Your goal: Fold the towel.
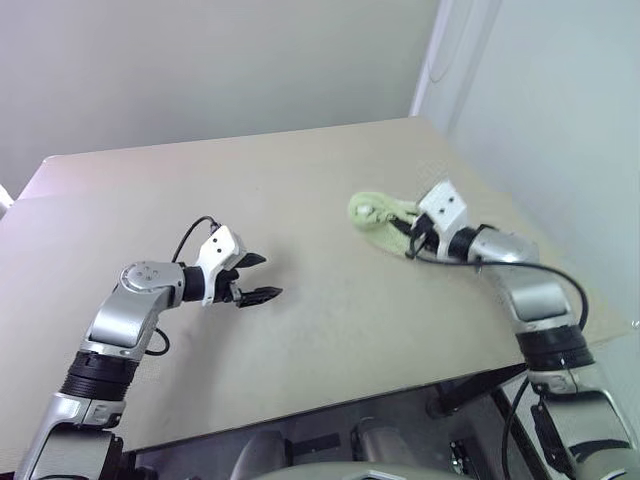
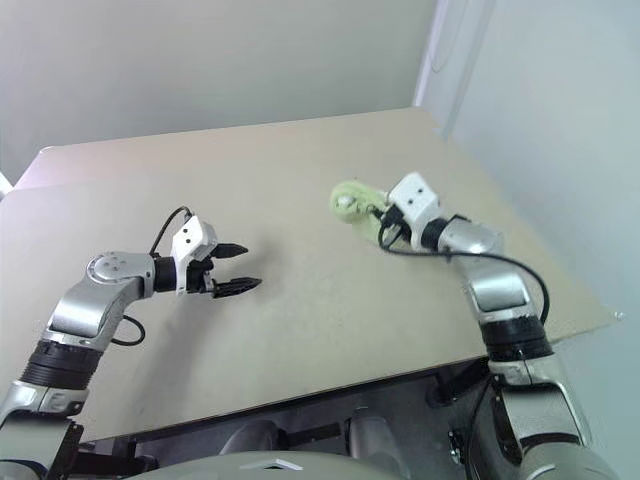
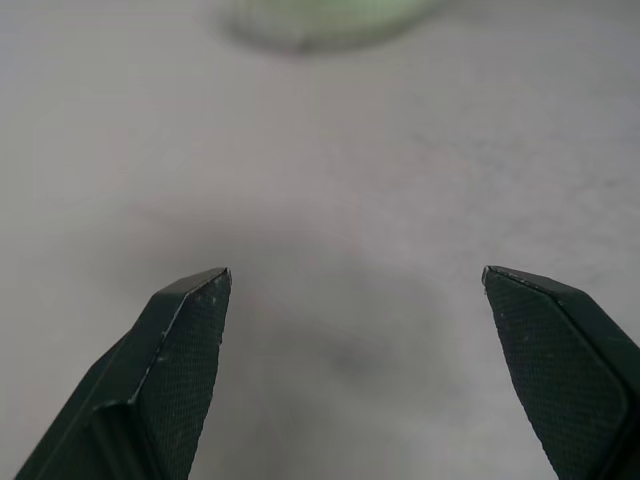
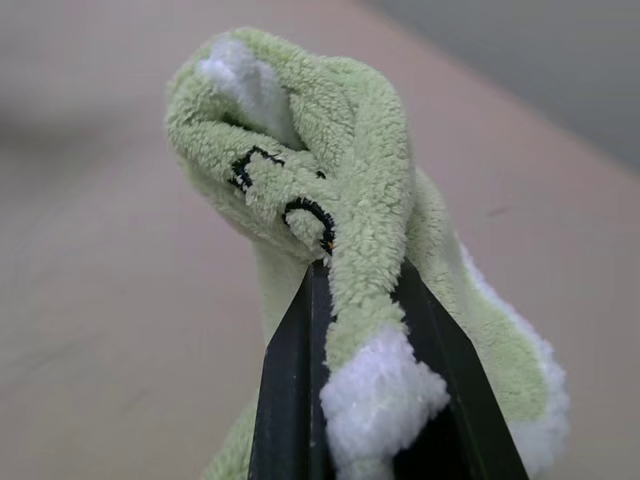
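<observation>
Being soft, light and limp, towel (image 4: 330,200) is pinched bunched in R gripper (image 1: 408,243); L gripper (image 1: 262,277) held wide, empty; edge corner judged best 2nd hold.

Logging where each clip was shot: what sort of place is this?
Probably a plain indoor test room: a bare tan table, blank pale walls, and just a towel held by the right gripper.

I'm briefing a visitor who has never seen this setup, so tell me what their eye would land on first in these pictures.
First comes the towel, a bunched light yellow-green cloth with black marks, pinched between the shut fingers of the right gripper toward the table's right side. Next is the left gripper, jaws wide open with nothing between them, poised over the bare tan table on the left, pointing toward the towel.
</observation>
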`<move>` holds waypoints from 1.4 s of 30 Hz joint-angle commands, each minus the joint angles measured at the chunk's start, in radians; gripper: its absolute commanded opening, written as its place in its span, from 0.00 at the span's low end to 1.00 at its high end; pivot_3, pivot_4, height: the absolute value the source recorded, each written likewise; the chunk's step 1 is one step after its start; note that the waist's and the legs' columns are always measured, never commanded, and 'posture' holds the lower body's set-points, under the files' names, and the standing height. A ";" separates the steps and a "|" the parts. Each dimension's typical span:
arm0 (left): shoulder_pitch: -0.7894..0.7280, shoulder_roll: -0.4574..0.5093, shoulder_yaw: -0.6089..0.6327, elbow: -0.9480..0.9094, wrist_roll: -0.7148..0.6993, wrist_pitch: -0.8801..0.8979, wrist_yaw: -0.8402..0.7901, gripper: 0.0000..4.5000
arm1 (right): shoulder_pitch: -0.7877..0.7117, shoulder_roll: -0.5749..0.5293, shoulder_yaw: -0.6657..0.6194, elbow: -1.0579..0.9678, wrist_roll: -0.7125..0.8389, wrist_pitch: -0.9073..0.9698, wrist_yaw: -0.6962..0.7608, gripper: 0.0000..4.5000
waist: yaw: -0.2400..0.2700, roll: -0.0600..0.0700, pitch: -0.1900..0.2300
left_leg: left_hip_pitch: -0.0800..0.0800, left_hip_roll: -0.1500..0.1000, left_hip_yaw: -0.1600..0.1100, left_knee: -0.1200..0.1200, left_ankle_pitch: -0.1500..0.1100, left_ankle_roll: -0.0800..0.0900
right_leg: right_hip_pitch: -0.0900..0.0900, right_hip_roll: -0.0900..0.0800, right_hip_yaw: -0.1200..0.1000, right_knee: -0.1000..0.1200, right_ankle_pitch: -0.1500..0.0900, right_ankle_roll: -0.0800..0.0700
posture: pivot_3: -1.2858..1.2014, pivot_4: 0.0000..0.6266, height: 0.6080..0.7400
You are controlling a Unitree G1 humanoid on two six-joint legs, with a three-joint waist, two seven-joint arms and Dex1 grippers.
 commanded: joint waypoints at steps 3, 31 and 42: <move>-0.021 0.011 0.012 -0.093 -0.028 0.060 0.024 0.94 | 0.046 -0.011 0.040 -0.094 -0.023 -0.023 0.038 0.01 | 0.001 0.000 0.000 | 0.000 0.000 0.000 0.001 0.000 0.000 | 0.000 0.000 0.000 0.000 0.000 0.000 | 0.52 0.00 1.00; 0.011 0.044 0.099 0.028 -0.119 0.000 -0.040 0.94 | -0.032 0.070 -0.187 -0.237 0.448 0.481 0.072 0.83 | 0.000 0.000 0.000 | 0.002 0.001 -0.001 0.002 0.000 0.000 | 0.002 0.001 -0.001 0.002 -0.003 -0.002 | 0.52 0.00 1.00; 0.041 0.089 0.115 0.023 -0.168 -0.008 -0.152 0.94 | -0.119 0.182 -0.036 0.154 0.236 0.265 0.011 0.83 | -0.004 0.000 0.000 | 0.002 0.000 0.000 0.002 0.000 0.000 | 0.002 0.000 -0.001 0.001 -0.001 -0.004 | 0.52 0.00 1.00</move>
